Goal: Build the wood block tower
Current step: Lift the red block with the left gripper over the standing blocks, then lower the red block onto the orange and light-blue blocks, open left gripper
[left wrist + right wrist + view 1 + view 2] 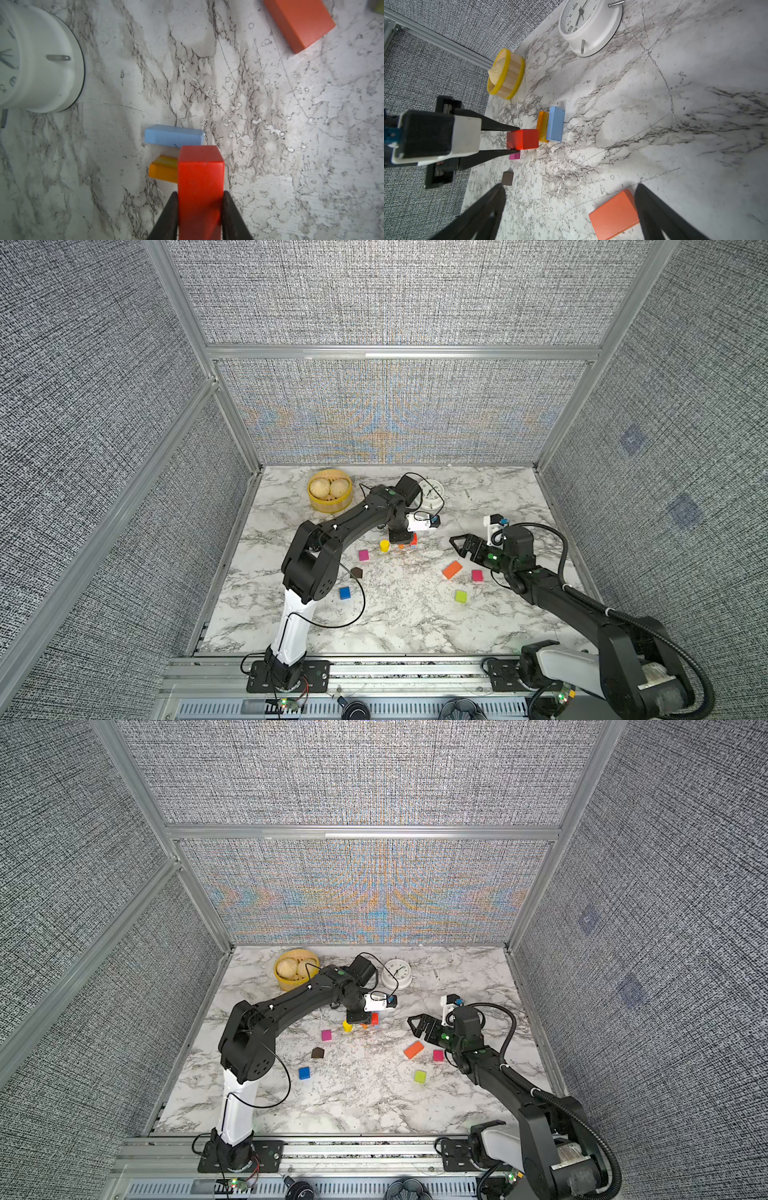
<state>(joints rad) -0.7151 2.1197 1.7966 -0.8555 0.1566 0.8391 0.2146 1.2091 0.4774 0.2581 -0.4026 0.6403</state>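
My left gripper (200,194) is shut on a red brick (200,182), which sticks out past the fingertips. Just beyond it a light-blue brick (174,135) and an orange brick (163,169) stand on edge side by side; they are all that shows of the tower. In both top views the left gripper (400,538) points down at mid-table. My right gripper (457,543) hangs open and empty, with a flat orange brick (613,214) lying on the table by one finger. Loose wood blocks include a yellow cylinder (384,546), a pink cube (363,555) and a brown house piece (356,572).
A blue cube (344,593), a second pink cube (477,575) and a green cube (460,596) lie nearer the front. The yellow steamer basket (329,490) and the white clock (432,493) stand at the back. Grey walls close in three sides.
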